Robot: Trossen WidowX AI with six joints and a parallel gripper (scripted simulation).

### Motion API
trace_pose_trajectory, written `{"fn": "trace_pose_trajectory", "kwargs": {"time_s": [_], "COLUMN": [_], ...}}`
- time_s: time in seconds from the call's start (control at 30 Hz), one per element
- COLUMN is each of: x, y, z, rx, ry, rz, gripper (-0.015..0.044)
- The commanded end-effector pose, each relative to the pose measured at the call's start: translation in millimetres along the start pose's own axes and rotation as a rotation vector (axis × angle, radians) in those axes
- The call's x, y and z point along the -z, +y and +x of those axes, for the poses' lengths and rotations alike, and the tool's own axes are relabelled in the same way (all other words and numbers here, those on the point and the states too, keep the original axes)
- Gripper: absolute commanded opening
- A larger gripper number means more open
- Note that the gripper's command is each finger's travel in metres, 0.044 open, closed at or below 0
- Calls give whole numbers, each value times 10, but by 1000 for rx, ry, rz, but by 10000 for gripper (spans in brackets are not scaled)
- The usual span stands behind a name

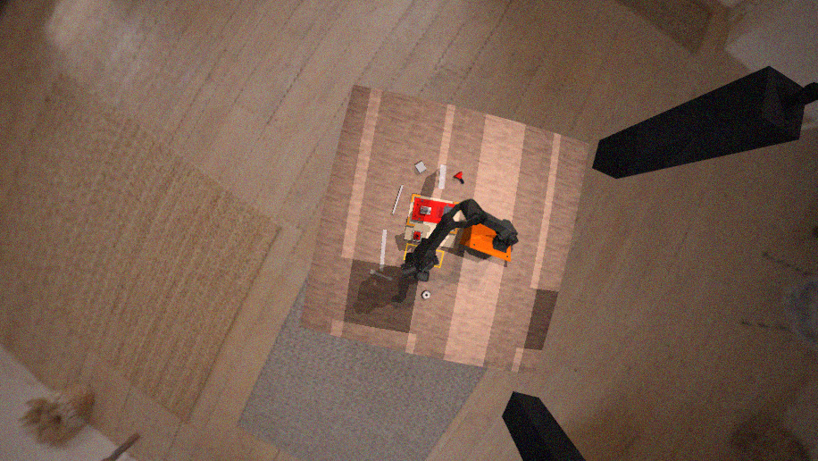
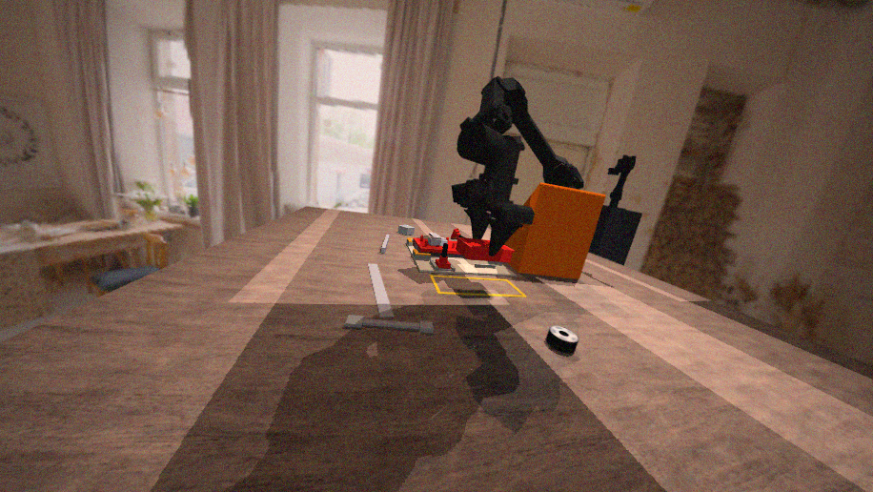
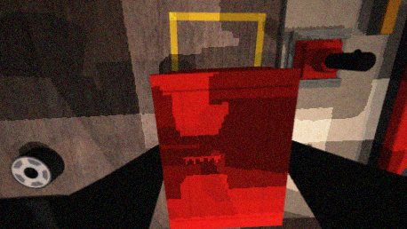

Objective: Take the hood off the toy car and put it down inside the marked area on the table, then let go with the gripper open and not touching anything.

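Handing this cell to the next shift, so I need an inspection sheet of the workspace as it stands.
Surface: wooden table with light stripes and dark shadow patches.
Job's things: red hood held off the table, above the yellow marked area; toy car on its pale base plate.
Clutter: black and white wheel, grey bar, pale strip, small grey block, small red part.
Grippers: gripper, jaws shut on the hood.
Cables: nothing seen.
Surroundings: orange pedestal under the arm, curtained windows, side table with plants, rugs on the floor.
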State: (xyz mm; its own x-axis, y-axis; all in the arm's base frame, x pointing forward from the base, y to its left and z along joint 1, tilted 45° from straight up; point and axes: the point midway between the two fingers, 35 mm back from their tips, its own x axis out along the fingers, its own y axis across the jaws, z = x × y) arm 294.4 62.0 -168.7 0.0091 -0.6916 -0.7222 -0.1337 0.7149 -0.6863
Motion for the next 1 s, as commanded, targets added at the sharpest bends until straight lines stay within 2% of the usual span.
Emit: {"fn": "trace_pose_trajectory", "kwargs": {"time_s": [0.0,0.97], "x": [17,26], "y": [-1,-8], "z": [51,287], "rx": [6,8], "ry": [3,4], "rz": [-10,-10], "gripper": [0,0]}}
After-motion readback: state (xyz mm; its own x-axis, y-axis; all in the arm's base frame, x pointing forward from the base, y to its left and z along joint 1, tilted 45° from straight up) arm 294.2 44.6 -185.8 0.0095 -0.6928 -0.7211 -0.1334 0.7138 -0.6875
